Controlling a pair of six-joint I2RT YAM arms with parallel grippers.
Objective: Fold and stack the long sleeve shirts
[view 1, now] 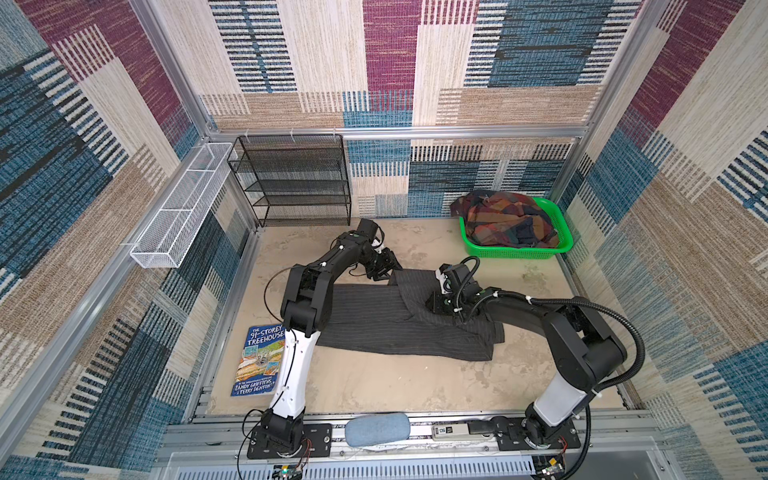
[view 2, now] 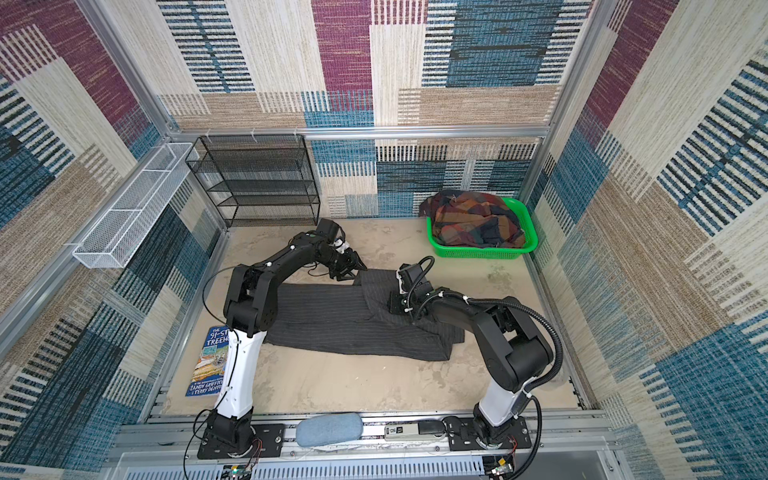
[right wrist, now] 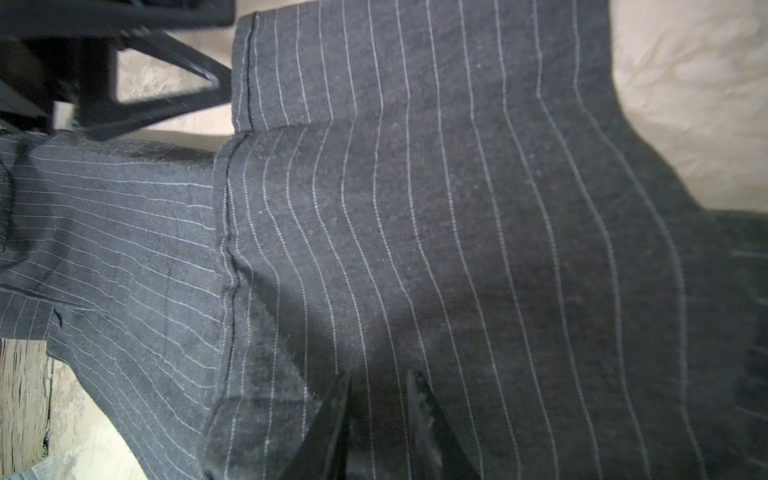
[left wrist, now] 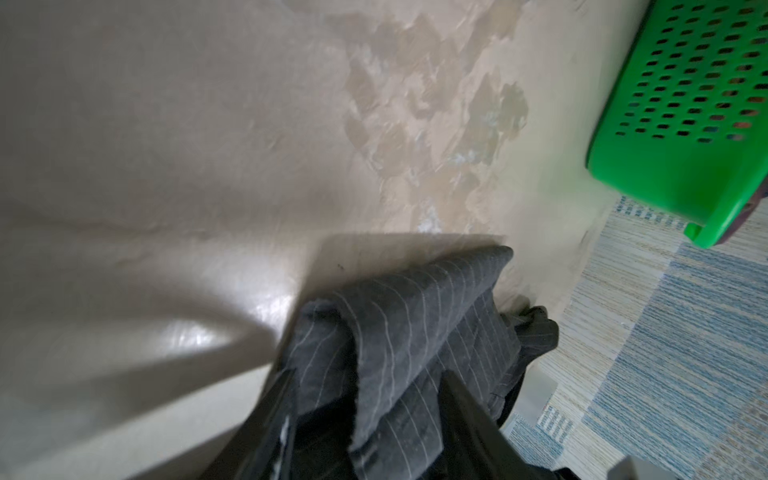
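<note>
Beige tabletop (view 1: 395,382): pinstripe trousers (view 1: 374,316) spread, long axis running left-right.

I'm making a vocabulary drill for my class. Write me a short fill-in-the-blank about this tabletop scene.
1. The plaid shirt lies in the green ___.
2. The pinstriped trousers are spread on the ___.
3. The book lies beside the ___ arm's base.

Missing words: basket; table; left.
</note>
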